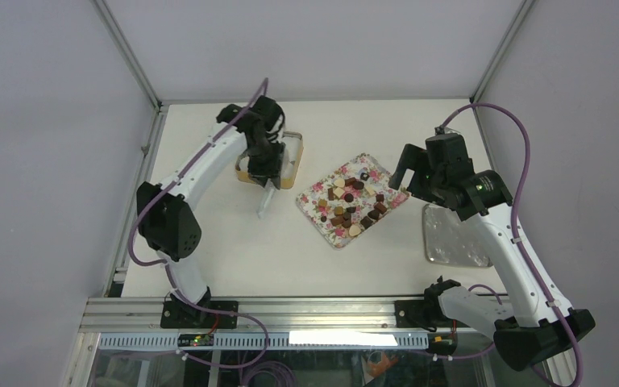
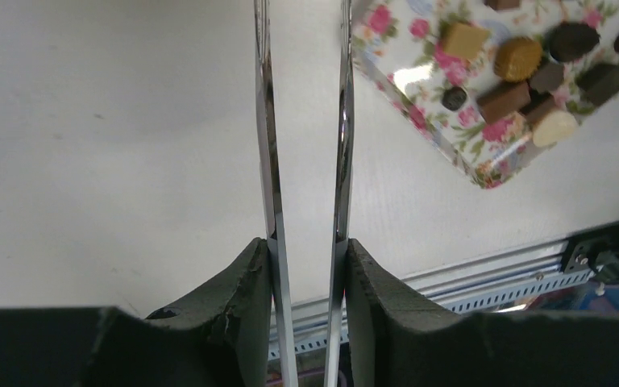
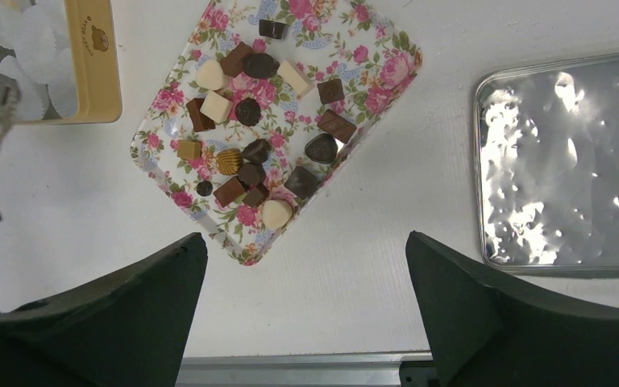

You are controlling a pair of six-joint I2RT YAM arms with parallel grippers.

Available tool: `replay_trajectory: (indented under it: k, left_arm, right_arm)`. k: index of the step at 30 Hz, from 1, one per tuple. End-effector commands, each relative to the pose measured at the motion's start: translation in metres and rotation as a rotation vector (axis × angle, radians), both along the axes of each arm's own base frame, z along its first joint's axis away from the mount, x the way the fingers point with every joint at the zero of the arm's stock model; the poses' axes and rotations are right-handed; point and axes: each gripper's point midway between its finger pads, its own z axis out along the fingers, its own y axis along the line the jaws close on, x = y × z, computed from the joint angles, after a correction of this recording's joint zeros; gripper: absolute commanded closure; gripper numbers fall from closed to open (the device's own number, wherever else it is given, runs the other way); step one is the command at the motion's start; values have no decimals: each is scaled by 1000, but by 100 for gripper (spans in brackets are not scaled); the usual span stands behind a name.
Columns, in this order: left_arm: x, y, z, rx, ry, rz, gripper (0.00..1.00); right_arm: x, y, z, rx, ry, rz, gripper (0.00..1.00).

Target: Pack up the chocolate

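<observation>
Grey walls [image 1: 48, 121] on three sides of a white counter [image 1: 226, 258], viewed from above. Near the middle, lying at a slant: pink-flowered tray [image 3: 387, 60] carrying the chocolate [image 3: 248, 110], loose small pieces in dark brown, reddish brown, tan and cream, shaped as cubes, rounds and a few hearts. All visible pieces on the tray. To the tray's left, toward the far side: yellow tin box [image 3: 93, 72] lined with white pleated paper cups [image 3: 36, 48]. To the tray's right, flat on the counter and apart from it: shiny metal lid [image 3: 564, 161], mottled with reflections.

Left hand [image 2: 306, 250] over the box's near edge, clamped on slim metal tongs [image 2: 267, 145]. Both blades pinched between the dark finger pads, running forward side by side with a narrow gap, tips beyond the wrist view. From overhead, tongs angled down toward the counter just left of the tray; cannot tell whether touching it.

Right hand [image 3: 304, 242] hovering near the tray's right corner, fingers spread wide apart, holding nothing. Looks straight down on the tray, lid at the right, box corner at upper left.
</observation>
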Motion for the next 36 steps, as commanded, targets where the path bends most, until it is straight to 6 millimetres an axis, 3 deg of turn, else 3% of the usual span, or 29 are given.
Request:
replay_trajectory:
  k: [1, 6, 10, 17, 28, 32, 36]
  left_arm:
    - [23, 44, 27, -52, -42, 100, 100]
    - [40, 77, 13, -49, 3, 197, 100]
    - [43, 91, 1, -32, 54, 233, 100]
    - [44, 96, -20, -12, 120, 257, 100]
    - [51, 103, -33, 34, 128, 280, 98]
    - [52, 105, -37, 47, 131, 287, 92]
    - [54, 109, -38, 70, 125, 298, 77]
  right_arm:
    - [9, 4, 9, 31, -48, -2, 2]
    - [10, 5, 10, 30, -50, 2, 2]
    - [9, 3, 9, 18, -51, -1, 2]
    - [9, 2, 3, 13, -41, -2, 2]
    - [6, 0, -2, 8, -35, -6, 2]
    - [6, 0, -2, 12, -36, -10, 2]
    - [5, 1, -2, 16, -34, -9, 2]
